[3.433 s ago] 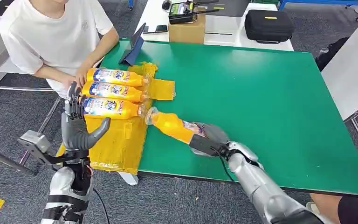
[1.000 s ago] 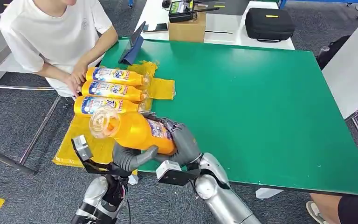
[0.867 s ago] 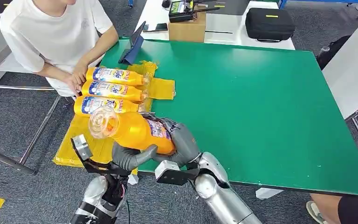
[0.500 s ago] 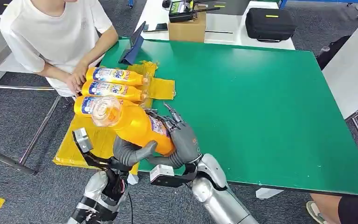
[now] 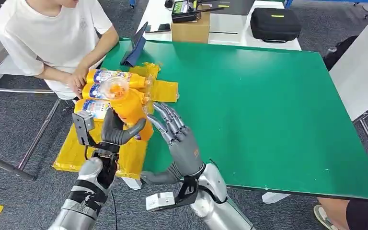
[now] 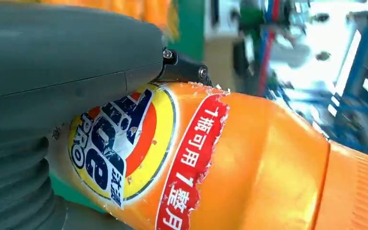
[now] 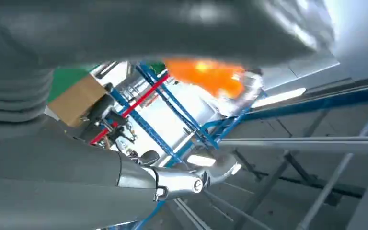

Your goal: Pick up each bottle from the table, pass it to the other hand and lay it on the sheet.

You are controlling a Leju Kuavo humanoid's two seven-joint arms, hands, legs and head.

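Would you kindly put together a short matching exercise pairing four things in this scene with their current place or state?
Things:
1. left hand
2. right hand
3. black case
4. cardboard box

States or places:
A. on the white table beyond the green table, at the far right
B. open, fingers spread, holding nothing
C. grips the orange bottle above the yellow sheet
D. on the white table, with a dark device on top

Pairs: 1-C, 2-B, 3-A, 4-D
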